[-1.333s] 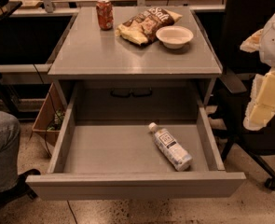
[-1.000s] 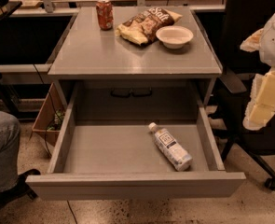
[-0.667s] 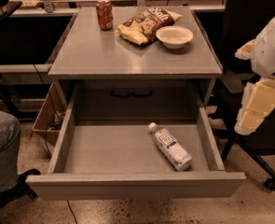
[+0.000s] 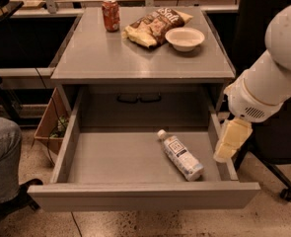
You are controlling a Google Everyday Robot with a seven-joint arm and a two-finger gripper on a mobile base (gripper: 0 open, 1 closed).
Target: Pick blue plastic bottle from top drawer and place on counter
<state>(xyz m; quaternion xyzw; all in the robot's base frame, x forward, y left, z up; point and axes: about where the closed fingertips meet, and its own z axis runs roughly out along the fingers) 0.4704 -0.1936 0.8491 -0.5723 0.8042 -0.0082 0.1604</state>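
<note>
While the top drawer (image 4: 145,195) stands pulled fully out, the blue plastic bottle (image 4: 181,155) lies on its side on the drawer floor, right of centre. Its white cap points toward the back left and its base toward the front right corner. The bottle sits diagonal to the drawer walls and touches none of them. The gripper (image 4: 231,141) hangs over the drawer's right wall, near the bottle's base end but apart from it, carrying nothing visible. It is released, not clenched. Step in hand, by my reading: the reach for the bottle, grasp not yet made. To do it well, move inward off the right wall first, then descend from above over the middle of the label. Turn the wrist so the grip line crosses the bottle's long axis, not along it. A round body on smooth metal will likely roll if nudged on one side, so close evenly and low. Thin plastic may dent, so use moderate force. Lift straight up before clearing the counter (image 4: 135,53) edge. Bare counter shows in front of the red soda can (image 4: 110,14), chip bag (image 4: 152,26) and bowl (image 4: 185,38).
</note>
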